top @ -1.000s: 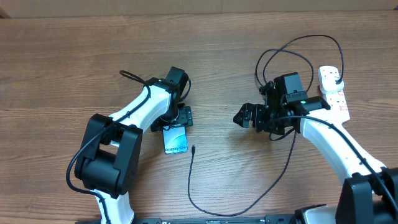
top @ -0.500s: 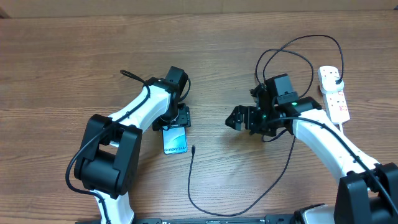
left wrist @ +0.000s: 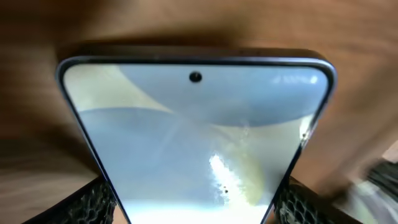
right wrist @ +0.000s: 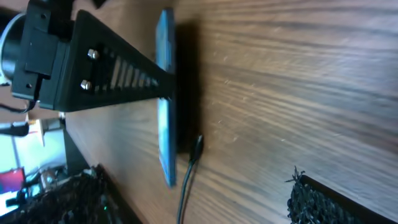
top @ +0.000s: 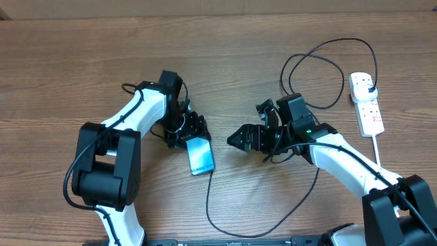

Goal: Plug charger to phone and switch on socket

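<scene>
The phone (top: 201, 156) shows its light blue screen, turned at an angle above the wood, and my left gripper (top: 189, 131) is shut on its upper end. In the left wrist view the phone (left wrist: 196, 130) fills the frame, with a mesh finger (left wrist: 93, 202) pressed against each long edge. The charger's connector tip (top: 212, 171) lies just off the phone's lower end, and its thin black cable (top: 273, 231) loops back to a plug in the socket (top: 367, 104). My right gripper (top: 235, 139) is open, right of the phone. From the right wrist, phone (right wrist: 166, 124) and tip (right wrist: 196, 148) lie ahead.
The white power strip's thick cord (top: 377, 154) runs down the right side toward the table's front edge. Black cable arcs (top: 321, 51) lie behind my right arm. Bare wood lies at the far left and along the back.
My left gripper closed on the phone and turned it, swinging its lower end right toward the connector tip. My right gripper moved left toward the phone, staying open.
</scene>
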`<move>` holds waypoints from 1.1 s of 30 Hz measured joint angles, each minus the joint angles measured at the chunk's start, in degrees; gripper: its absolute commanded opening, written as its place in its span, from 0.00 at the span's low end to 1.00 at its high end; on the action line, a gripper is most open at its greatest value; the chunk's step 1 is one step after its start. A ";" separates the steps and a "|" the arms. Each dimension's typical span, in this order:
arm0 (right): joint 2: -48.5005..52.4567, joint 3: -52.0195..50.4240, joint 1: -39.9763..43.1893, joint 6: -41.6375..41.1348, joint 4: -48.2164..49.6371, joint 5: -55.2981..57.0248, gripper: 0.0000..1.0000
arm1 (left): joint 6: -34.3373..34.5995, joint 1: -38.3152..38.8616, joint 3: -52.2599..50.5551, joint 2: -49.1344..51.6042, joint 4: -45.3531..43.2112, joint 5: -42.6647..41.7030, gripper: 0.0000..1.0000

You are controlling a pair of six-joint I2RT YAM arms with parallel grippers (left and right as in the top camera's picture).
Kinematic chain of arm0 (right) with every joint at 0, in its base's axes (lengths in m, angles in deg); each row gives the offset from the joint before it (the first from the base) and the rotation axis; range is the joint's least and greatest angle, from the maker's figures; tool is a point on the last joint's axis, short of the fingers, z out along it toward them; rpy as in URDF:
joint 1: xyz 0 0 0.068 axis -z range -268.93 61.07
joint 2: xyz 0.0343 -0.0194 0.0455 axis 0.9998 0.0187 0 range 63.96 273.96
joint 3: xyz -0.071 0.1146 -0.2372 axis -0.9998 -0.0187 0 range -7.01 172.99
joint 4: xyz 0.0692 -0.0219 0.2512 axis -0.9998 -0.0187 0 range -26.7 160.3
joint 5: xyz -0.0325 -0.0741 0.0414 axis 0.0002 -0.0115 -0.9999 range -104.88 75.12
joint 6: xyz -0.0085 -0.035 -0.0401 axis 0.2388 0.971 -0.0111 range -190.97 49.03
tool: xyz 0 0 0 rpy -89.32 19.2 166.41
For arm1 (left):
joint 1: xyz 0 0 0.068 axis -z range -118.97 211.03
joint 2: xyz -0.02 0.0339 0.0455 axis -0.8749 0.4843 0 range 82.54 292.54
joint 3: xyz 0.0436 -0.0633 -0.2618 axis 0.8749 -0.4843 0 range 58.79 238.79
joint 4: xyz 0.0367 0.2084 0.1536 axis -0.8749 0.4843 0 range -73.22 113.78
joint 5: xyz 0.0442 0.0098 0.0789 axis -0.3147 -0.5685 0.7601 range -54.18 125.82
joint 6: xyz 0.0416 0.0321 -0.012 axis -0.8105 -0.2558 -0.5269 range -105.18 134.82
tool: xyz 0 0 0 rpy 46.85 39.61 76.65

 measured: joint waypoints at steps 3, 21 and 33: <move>0.00 -0.07 -2.05 -0.72 1.51 -0.61 1.00 | -2.58 0.04 -0.76 1.09 1.27 -6.47 0.71; 1.55 -0.17 -13.11 -7.82 2.95 8.13 0.80 | -7.48 0.42 -1.49 2.43 2.08 -12.74 0.74; 7.48 -0.37 -16.68 -11.04 5.73 10.03 0.34 | -8.55 0.42 -1.49 2.43 2.05 -12.68 0.76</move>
